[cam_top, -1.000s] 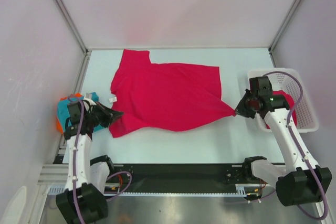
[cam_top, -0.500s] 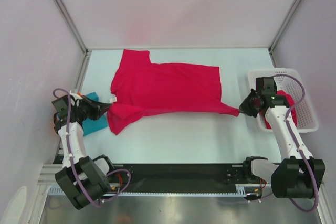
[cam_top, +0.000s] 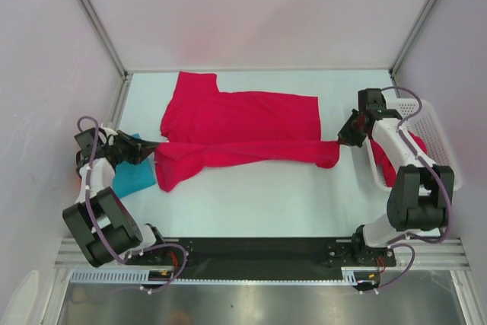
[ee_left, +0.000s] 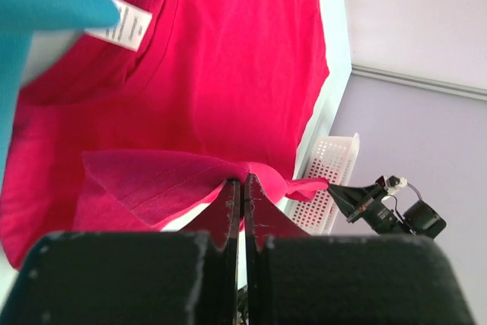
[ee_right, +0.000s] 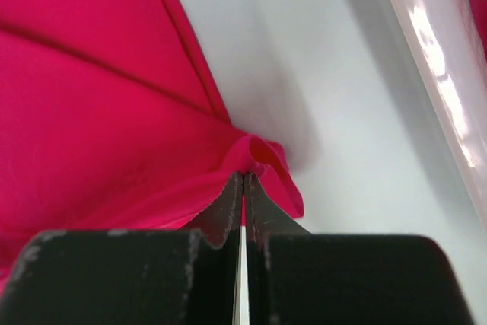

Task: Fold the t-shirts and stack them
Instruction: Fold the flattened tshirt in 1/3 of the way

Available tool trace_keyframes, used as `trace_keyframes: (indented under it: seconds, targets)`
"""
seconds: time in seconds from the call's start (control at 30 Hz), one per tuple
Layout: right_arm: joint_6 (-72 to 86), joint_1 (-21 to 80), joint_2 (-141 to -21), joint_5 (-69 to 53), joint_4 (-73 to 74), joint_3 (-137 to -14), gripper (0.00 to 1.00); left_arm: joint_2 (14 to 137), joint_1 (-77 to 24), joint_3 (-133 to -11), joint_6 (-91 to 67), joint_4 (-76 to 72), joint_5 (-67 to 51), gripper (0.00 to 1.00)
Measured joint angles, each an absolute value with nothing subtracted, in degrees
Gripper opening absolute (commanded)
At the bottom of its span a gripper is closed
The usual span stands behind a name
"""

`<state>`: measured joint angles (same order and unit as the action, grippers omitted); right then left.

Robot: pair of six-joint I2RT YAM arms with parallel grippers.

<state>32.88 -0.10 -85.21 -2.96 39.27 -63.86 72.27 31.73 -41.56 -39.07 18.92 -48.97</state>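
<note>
A crimson t-shirt [cam_top: 243,123] lies spread across the middle of the table, its near edge doubled over into a long band [cam_top: 251,154]. My left gripper [cam_top: 154,151] is shut on the band's left end, with cloth pinched between the fingertips [ee_left: 243,182]. My right gripper [cam_top: 340,142] is shut on the band's right end, where a small fold bunches at the tips [ee_right: 243,175]. A teal t-shirt [cam_top: 137,178] lies flat at the left, partly under my left arm. Another crimson t-shirt [cam_top: 416,144] sits in the basket.
The white mesh basket [cam_top: 440,131] stands at the right edge, close behind my right arm; its rim [ee_right: 434,74] shows beside the right gripper. A white label [ee_left: 122,28] hangs at the shirt's collar. Enclosure walls stand on three sides.
Both grippers carried the shirt's near edge away from the arm bases, laying it over the body as a folded band. The left arm swung further left, the right wrist moved toward the far side.
</note>
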Motion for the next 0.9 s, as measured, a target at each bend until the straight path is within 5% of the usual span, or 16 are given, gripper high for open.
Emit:
trace_keyframes:
  seconds: [0.17,0.23,0.27,0.4,0.5,0.9]
  targets:
    - [32.9,1.5,-91.1,-2.9,37.3,-67.5,0.00,77.4,31.5,-44.6,-39.2,17.1,-49.7,0.07]
    - [32.9,2.2,-92.9,-2.9,37.1,-68.7,0.04,78.8,31.5,-45.1,-39.2,16.5,-49.7,0.25]
    - [32.9,2.5,-93.8,-2.9,37.0,-69.4,0.08,79.4,31.5,-45.2,-39.2,16.3,-49.7,0.48]
    - [32.1,2.6,-96.8,-2.6,36.8,-71.7,0.21,80.8,31.4,-45.6,-39.2,15.2,-49.7,0.83]
    - [31.7,2.8,-97.8,-2.2,36.9,-72.8,0.25,81.1,31.4,-45.8,-39.1,15.1,-49.7,0.93]
    - [29.9,4.6,-92.9,2.6,40.4,-74.6,0.31,77.1,27.0,-45.5,-39.0,15.0,-49.2,0.96]
